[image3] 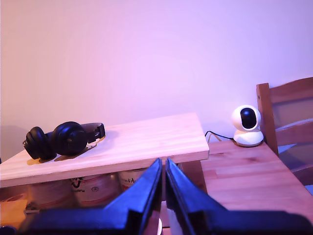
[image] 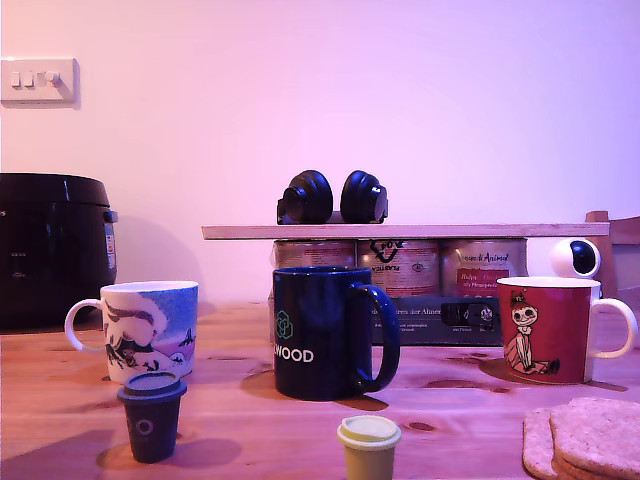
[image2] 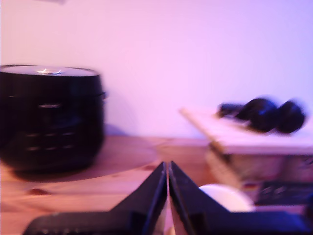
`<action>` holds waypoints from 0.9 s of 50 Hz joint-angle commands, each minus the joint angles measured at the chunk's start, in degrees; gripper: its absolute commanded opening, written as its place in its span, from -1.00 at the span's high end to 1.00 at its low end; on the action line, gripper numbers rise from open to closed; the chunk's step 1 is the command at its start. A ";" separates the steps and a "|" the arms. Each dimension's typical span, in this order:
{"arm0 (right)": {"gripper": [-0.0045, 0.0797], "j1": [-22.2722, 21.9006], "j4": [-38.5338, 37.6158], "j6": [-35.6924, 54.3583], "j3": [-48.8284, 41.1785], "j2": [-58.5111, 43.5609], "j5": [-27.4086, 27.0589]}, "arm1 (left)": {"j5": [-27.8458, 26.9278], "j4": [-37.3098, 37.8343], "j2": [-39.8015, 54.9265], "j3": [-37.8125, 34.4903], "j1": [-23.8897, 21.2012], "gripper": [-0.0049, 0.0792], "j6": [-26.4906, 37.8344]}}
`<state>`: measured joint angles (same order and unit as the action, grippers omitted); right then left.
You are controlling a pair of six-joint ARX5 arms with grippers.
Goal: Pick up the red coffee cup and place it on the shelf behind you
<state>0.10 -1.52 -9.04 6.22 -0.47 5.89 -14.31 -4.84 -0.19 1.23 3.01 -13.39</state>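
The red coffee cup [image: 548, 330], white inside and at the handle with a cartoon girl on its side, stands upright on the wooden table at the exterior view's right. Behind it the shelf [image: 405, 231], a long pale plank, rests on tins [image: 400, 265]. Neither arm shows in the exterior view. In the blurred first wrist view my first gripper [image2: 167, 167] is shut and empty, above the table and facing the shelf [image2: 254, 137]. My second gripper [image3: 163, 162] is also shut with nothing held, in front of the shelf [image3: 146, 139]. The cup's rim shows in the second wrist view.
Black headphones [image: 332, 197] lie on the shelf. A dark blue WOOD mug [image: 325, 332] and a white-and-blue mug [image: 148, 330] stand mid-table, with two small lidded cups and biscuits [image: 590, 440] in front. A black cooker [image: 52, 248], white camera [image: 576, 258] and chair [image3: 288, 122] flank them.
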 commanded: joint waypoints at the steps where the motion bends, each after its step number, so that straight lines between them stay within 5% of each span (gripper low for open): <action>1: 0.92 0.22 2.05 -0.20 3.34 0.22 2.43 | -1.18 0.52 -0.50 2.12 -0.17 0.93 -1.57; 20: 0.92 0.26 26.82 1.86 18.56 -13.29 18.14 | -6.27 9.46 6.25 9.29 -0.17 0.93 -3.15; 37: 0.92 0.28 36.96 15.58 30.56 -34.64 20.79 | -6.73 9.66 9.53 9.29 -0.17 0.93 0.00; 45: 0.92 0.28 40.04 25.42 36.96 -45.22 20.70 | -11.37 12.79 10.01 9.29 -0.17 0.93 8.59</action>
<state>0.12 38.02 12.95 42.06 -43.07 26.48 -24.05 6.96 9.50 11.25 3.01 -8.25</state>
